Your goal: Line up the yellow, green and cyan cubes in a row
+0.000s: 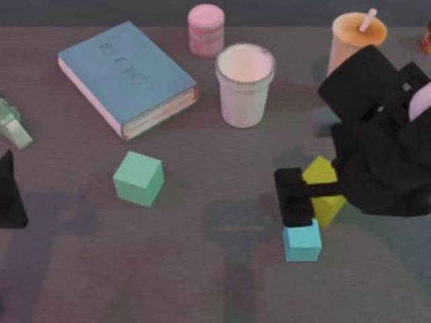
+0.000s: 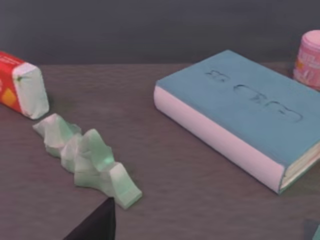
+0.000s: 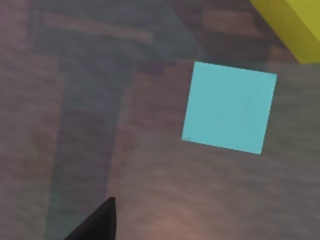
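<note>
The mint green cube (image 1: 138, 177) stands alone left of the table's middle. The cyan cube (image 1: 302, 241) rests on the table at the front right, and the wrist view shows it lying free (image 3: 229, 107). Just behind it, almost touching, is the yellow cube (image 1: 324, 195), partly hidden by my right arm; one corner shows (image 3: 292, 25). My right gripper (image 1: 296, 202) hovers over the near edge of these two cubes, open and holding nothing; one dark fingertip (image 3: 100, 225) shows. My left gripper (image 1: 10, 195) is parked at the left edge, also open, with one fingertip (image 2: 97, 225) in view.
A large blue book (image 1: 124, 77) lies at the back left, with a pale green jagged item (image 1: 13, 124) and a red and white box (image 2: 22, 90) near it. A pink jar (image 1: 205, 29), a white cup (image 1: 244, 84) and an orange cup with a straw (image 1: 357, 37) stand along the back.
</note>
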